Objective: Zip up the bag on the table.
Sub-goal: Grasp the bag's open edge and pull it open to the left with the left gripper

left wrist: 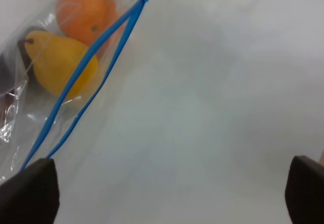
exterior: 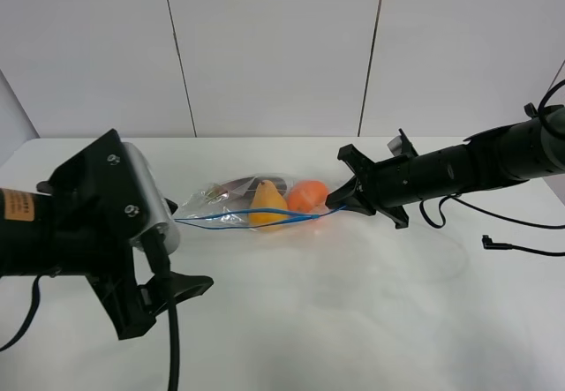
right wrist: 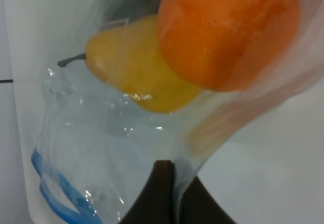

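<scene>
The clear bag (exterior: 231, 204) lies on the white table (exterior: 353, 320) near its middle, with a yellow pear (exterior: 267, 204), an orange (exterior: 307, 195) and a dark item (exterior: 256, 183) inside. Its blue zip strip (exterior: 247, 218) runs along the near edge, and its two tracks stand apart in the left wrist view (left wrist: 81, 77). My right gripper (exterior: 338, 202) is shut on the bag's right corner, with plastic pinched between its fingers (right wrist: 164, 193). My left gripper (exterior: 183, 245) is open wide at the bag's left end, and one fingertip (left wrist: 30, 193) is next to the strip's end.
A black cable with a plug (exterior: 493, 243) lies on the table at the right, under the right arm. Grey wall panels (exterior: 274, 47) stand behind the table's far edge.
</scene>
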Available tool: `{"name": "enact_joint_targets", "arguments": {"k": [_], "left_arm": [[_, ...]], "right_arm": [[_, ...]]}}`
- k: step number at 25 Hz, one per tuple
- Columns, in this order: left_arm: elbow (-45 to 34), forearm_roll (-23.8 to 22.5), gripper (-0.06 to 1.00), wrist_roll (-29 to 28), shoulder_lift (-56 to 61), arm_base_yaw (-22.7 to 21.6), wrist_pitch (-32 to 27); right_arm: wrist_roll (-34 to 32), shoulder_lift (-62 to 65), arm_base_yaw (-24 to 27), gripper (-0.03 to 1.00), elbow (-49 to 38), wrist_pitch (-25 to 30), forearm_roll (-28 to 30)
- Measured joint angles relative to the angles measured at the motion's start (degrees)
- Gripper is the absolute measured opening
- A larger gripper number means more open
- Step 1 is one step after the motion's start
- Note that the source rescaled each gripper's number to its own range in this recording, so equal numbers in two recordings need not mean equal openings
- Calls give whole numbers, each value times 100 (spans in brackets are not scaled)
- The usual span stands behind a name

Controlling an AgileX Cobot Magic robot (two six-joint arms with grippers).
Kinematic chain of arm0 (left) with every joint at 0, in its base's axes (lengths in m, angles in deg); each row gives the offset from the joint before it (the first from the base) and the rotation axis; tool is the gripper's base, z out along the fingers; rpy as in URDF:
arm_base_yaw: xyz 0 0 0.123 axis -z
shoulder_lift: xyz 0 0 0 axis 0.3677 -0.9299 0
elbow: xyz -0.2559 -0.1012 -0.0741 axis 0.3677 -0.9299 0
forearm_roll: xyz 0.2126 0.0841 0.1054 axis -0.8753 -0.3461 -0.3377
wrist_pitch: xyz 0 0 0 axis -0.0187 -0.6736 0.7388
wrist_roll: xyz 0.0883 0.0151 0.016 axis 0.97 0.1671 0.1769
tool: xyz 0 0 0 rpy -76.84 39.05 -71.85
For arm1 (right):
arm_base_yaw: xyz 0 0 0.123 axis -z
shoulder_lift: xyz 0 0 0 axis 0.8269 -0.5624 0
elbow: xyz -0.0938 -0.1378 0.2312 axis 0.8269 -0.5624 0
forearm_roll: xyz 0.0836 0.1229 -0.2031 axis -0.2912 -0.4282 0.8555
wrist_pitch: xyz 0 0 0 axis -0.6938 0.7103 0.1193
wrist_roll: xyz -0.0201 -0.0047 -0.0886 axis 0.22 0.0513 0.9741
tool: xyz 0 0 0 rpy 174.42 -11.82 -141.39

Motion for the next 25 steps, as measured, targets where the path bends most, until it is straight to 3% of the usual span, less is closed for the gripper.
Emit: {"name": "enact_joint_targets", "arguments": {"k": [7, 16, 25], "left_arm": [[674, 0, 100, 182, -1029, 34, 63], [1301, -16, 100, 610, -2478, 884, 700], [2215, -29, 100, 661, -3664, 932, 934]], "right_arm": [[0, 0, 0, 0, 0, 5, 5], [0, 0, 0, 0, 0, 39, 5], [0, 0, 0, 0, 0, 180, 99]]}}
